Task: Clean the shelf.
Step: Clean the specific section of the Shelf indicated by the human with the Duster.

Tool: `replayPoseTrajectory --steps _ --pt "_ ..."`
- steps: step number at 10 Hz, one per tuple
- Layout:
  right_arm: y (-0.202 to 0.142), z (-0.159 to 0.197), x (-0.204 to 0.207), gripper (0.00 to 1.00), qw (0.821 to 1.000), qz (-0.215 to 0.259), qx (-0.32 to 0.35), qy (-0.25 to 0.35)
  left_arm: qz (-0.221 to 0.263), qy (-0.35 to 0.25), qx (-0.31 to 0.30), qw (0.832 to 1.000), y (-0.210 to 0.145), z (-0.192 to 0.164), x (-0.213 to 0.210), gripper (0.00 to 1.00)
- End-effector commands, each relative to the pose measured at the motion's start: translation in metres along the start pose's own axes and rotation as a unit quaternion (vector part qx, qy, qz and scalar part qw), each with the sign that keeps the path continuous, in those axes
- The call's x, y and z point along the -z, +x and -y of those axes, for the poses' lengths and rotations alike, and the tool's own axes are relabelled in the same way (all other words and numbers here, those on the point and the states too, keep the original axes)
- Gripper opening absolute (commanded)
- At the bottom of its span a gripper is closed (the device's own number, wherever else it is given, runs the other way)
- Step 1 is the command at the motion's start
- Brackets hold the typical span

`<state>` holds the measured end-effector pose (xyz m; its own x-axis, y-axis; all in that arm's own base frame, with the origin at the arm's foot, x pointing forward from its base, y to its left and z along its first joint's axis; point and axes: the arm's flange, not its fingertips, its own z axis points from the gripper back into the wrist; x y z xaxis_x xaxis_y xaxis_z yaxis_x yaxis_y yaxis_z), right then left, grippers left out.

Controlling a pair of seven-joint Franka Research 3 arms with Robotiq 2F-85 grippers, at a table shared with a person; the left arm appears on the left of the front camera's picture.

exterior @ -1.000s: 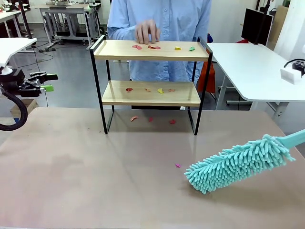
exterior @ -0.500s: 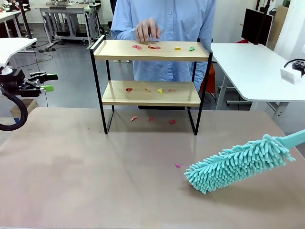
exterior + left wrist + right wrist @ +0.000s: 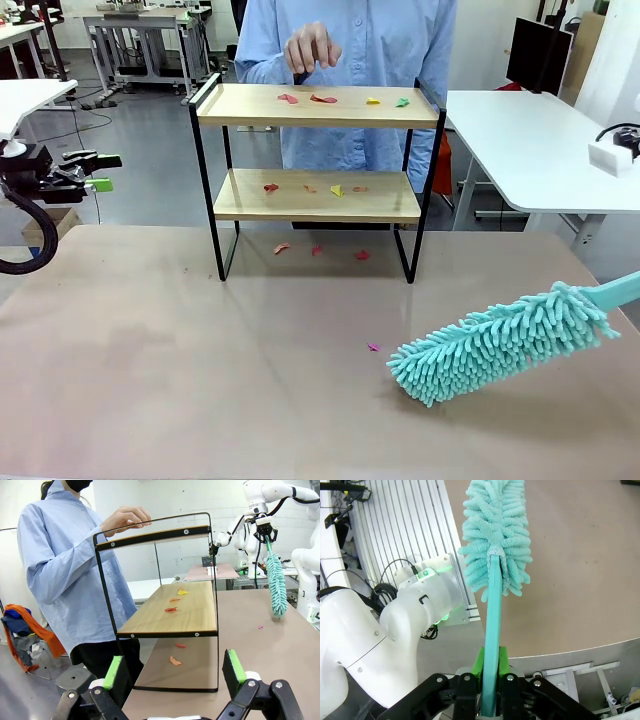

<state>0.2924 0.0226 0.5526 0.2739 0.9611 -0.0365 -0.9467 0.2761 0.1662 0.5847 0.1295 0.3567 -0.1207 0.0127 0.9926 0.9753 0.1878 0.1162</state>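
Front view sets the shelf (image 3: 250,107) at the far middle of the tabletop (image 3: 150,350), beyond and left of the duster (image 3: 495,345) clamped in the right jaws, fluffy head pointing left; left jaws gape empty.

**Scraps litter shelf (image 3: 395,208) and bench (image 3: 150,380)**

The shelf stands at the far middle of the tan bench. Coloured scraps (image 3: 322,99) lie on its top board and more on its lower board (image 3: 337,190). A few lie on the bench beneath it (image 3: 316,250), and one pink scrap (image 3: 373,347) lies nearer the front.

Teal duster (image 3: 495,342), lt wood/blk shelf (image 3: 250,106)
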Motion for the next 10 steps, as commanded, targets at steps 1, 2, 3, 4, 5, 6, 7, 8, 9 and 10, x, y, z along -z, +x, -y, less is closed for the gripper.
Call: replayPoseTrajectory --steps 1,2,3,4,5,6,7,8,9,10 --pt "-0.0026 -0.0006 -0.0009 0.12 1.0 -0.001 -0.003 -0.004 0.0 0.0 0.004 1.0 0.0019 -0.0002 -0.0004 1.0" --pt "-0.0026 -0.0006 -0.0009 0.12 1.0 -0.001 -0.003 -0.004 0.0 0.0 0.004 1.0 0.0019 -0.0002 -0.0004 1.0" --pt "-0.0026 -0.0006 -0.0009 0.12 1.0 -0.001 -0.003 -0.004 0.0 0.0 0.004 1.0 0.0019 -0.0002 -0.0004 1.0" --pt "-0.0026 -0.0006 -0.0009 0.12 1.0 -0.001 -0.003 -0.004 0.0 0.0 0.004 1.0 0.0019 -0.0002 -0.0004 1.0" --pt "-0.0026 -0.0006 -0.0009 0.12 1.0 -0.001 -0.003 -0.004 0.0 0.0 0.004 1.0 0.0019 -0.0002 -0.0004 1.0" --pt "-0.0026 -0.0006 -0.0009 0.12 1.0 -0.001 -0.003 -0.004 0.0 0.0 0.004 1.0 0.0019 -0.0002 -0.0004 1.0" --pt "-0.0026 -0.0006 -0.0009 0.12 1.0 -0.001 -0.003 -0.004 0.0 0.0 0.004 1.0 0.0019 -0.0002 -0.0004 1.0" --pt "-0.0026 -0.0006 -0.0009 0.12 1.0 -0.001 -0.003 -0.004 0.0 0.0 0.004 1.0 0.0019 -0.0002 -0.0004 1.0" --pt "-0.0026 -0.0006 -0.0009 0.12 1.0 -0.001 -0.003 -0.004 0.0 0.0 0.004 1.0 0.0019 -0.0002 -0.0004 1.0" --pt "-0.0026 -0.0006 -0.0009 0.12 1.0 -0.001 -0.003 -0.004 0.0 0.0 0.004 1.0 0.0019 -0.0002 -0.0004 1.0"
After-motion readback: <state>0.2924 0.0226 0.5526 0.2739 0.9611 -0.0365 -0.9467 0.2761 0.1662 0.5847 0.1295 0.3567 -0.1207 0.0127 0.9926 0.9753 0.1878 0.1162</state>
